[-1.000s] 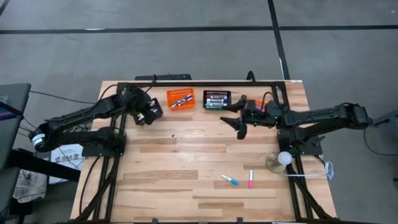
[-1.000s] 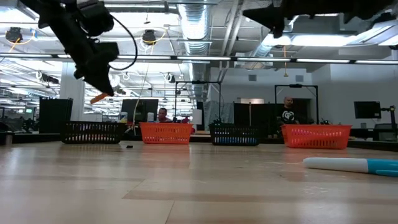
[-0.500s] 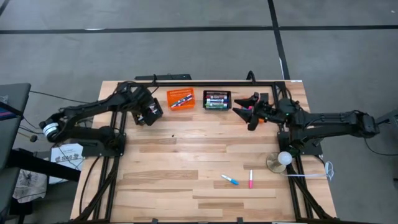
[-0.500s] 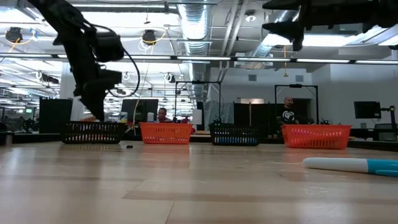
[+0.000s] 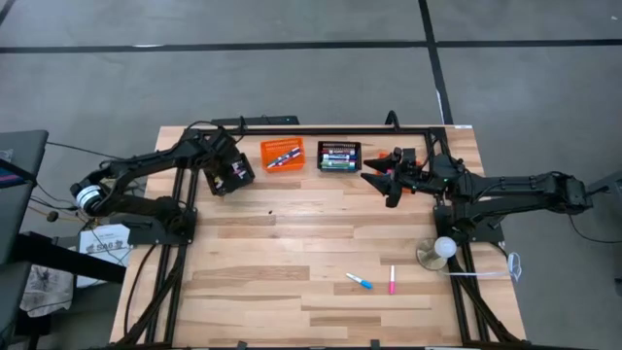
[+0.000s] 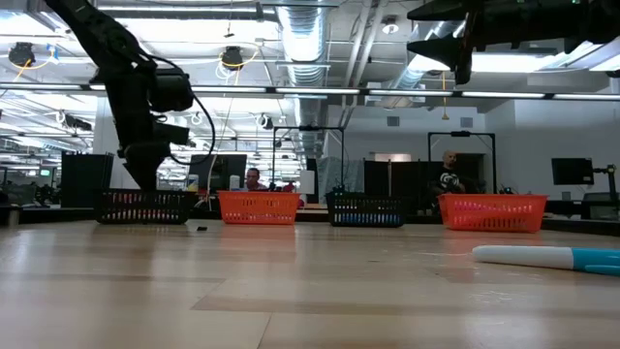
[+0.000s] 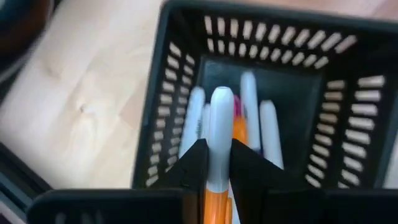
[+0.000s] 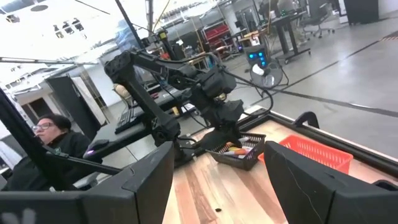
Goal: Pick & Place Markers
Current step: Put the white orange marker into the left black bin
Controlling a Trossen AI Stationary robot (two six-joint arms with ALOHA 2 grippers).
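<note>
On my left side, my left end effector [image 7: 214,163] hangs right over the black basket [image 7: 348,118] at the far left of the surface [image 5: 292,253], clamped on an orange-and-white marker [image 7: 219,134], nose pointing down into the basket. More markers already lie in there beneath it. Light little thing, stiff plastic, smooth and round, so I judge it wants a pinch across the barrel near the middle, or it may swivel. Moving along the far edge, the orange basket [image 5: 282,154], then a second black basket [image 5: 339,156], both with markers inside. Next, my right end effector [image 5: 386,181] floats high above the surface just past that basket, fingers spread wide, nothing in them. Down near the front edge two loose markers wait: a blue-and-white marker [image 5: 359,281] and, just beside it, a pink marker [image 5: 392,280], lying flat, well apart from both arms
</note>
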